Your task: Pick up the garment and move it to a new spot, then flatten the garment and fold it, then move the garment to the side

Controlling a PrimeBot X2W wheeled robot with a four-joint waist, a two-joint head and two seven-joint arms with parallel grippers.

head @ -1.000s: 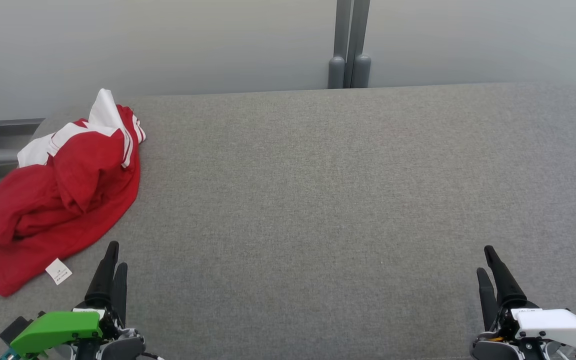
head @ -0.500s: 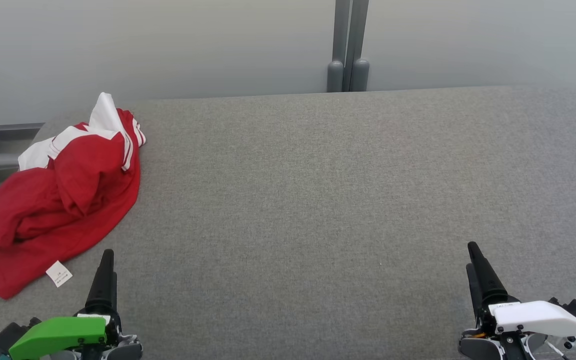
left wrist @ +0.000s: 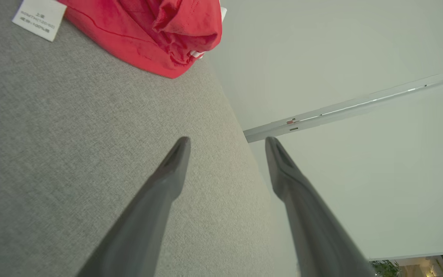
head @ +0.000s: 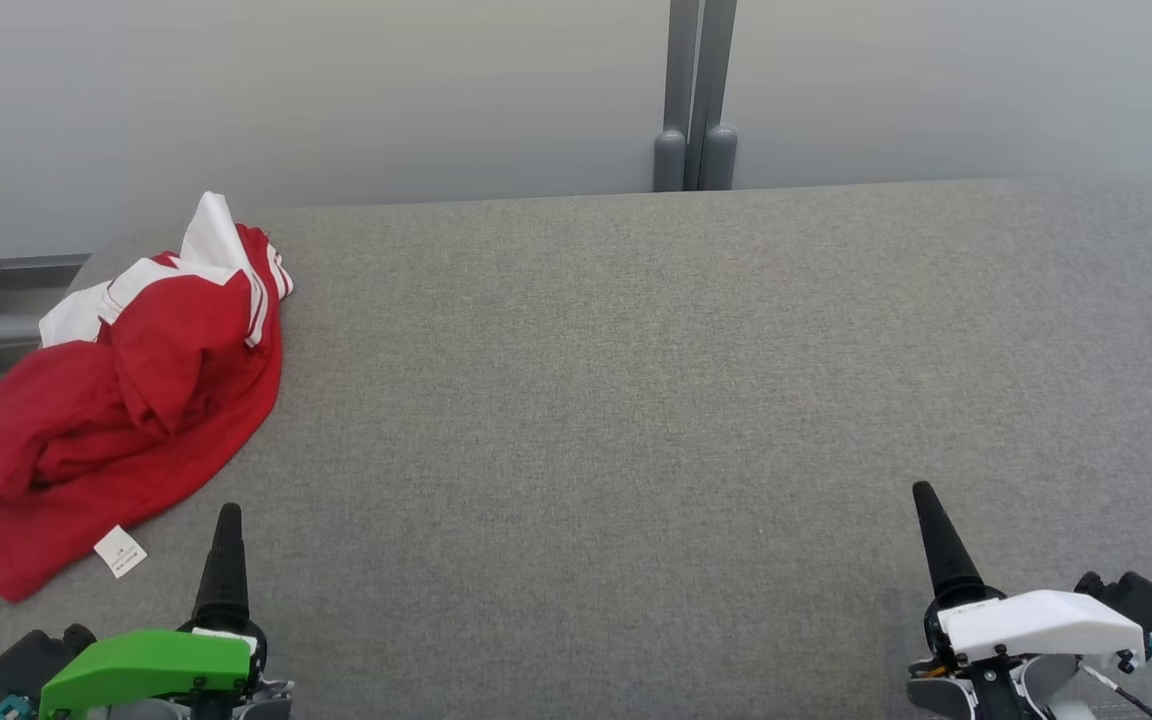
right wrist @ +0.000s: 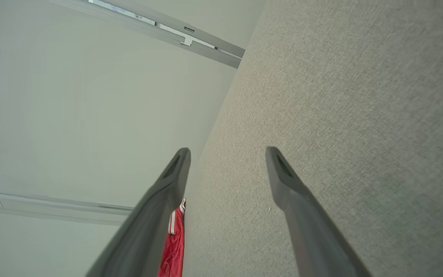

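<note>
Red-and-white shirt (head: 126,400) crumpled mid-left of frame, just up-left of nearer left gripper (head: 228,520); right gripper (head: 931,505) well apart; both spread, empty.

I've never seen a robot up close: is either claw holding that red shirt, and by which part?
Nothing is held. The left gripper and right gripper are both open and empty; the red shirt lies crumpled on the grey surface, untouched.

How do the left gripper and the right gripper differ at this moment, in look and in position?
The left gripper has a green cover; the right gripper has a white cover. The left gripper stands close to the red garment; the right gripper is far from it, over the bare grey surface. Both are open and hold nothing.
</note>
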